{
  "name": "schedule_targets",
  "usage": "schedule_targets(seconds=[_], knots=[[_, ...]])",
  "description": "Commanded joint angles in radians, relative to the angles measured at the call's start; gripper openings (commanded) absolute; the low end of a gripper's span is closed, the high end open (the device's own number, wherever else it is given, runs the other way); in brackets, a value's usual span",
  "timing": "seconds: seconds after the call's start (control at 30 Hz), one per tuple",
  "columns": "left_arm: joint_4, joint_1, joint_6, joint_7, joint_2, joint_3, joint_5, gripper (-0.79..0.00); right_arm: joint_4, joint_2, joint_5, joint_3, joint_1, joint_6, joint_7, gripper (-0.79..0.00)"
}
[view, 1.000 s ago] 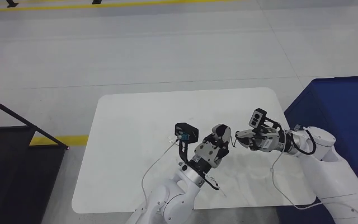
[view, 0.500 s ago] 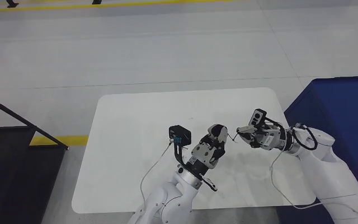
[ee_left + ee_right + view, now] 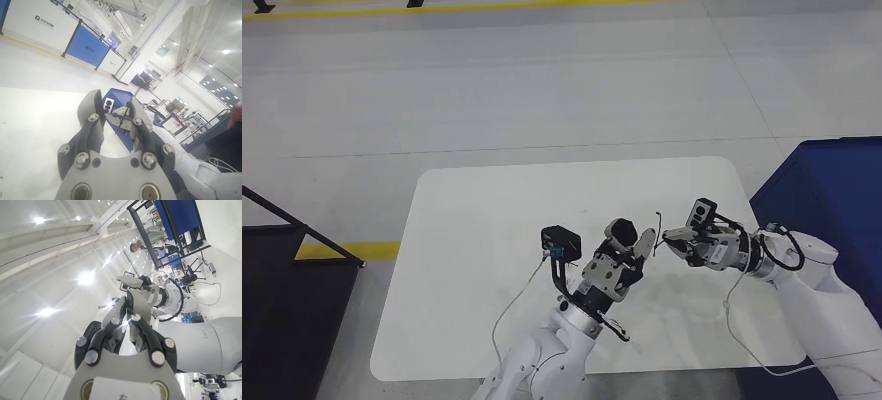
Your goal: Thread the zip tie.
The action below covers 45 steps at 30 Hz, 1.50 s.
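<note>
Big white surface (image 3: 482,230) w/ rounded corners sits mid-frame in the top view, pale floor (image 3: 542,90) all around it, and a blue block (image 3: 832,190) just off its right edge. The left arm (image 3: 552,350) comes up from the near edge, the right arm (image 3: 812,270) comes in from the right beside the blue block. They meet above the right-center part of the surface.

Left tool (image 3: 632,237) is released, fingers partly open. From its own wrist cam (image 3: 115,103) you look straight thru the gap at the other arm's tool and cam. Right tool (image 3: 672,241) points at the left one, tips just beside it, and it's clenched on the zip tie (image 3: 658,222). In the right wrist view (image 3: 129,296) both fingers are pressed together w/ a short dark bit of the tie (image 3: 131,311) pinched between them.

The tie itself is a thin black strip held up off the surface, between the two tools. In the top view it pokes out past the right tool's tips as a skinny line. From the left wrist view the strip (image 3: 124,115) runs close along the inner face of one left finger (image 3: 139,113), inside the open gap. Can't tell if it actually touches that finger tbh. The other left finger (image 3: 94,108) is well apart from it.
</note>
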Motion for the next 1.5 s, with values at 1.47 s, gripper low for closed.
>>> schedule_targets(seconds=[1.47], knots=[[0.411,-0.132,0.509,0.505,-0.021,0.126,1.122,0.0,0.048,-0.018,0.212,-0.001,0.02,0.143,-0.228,-0.785]])
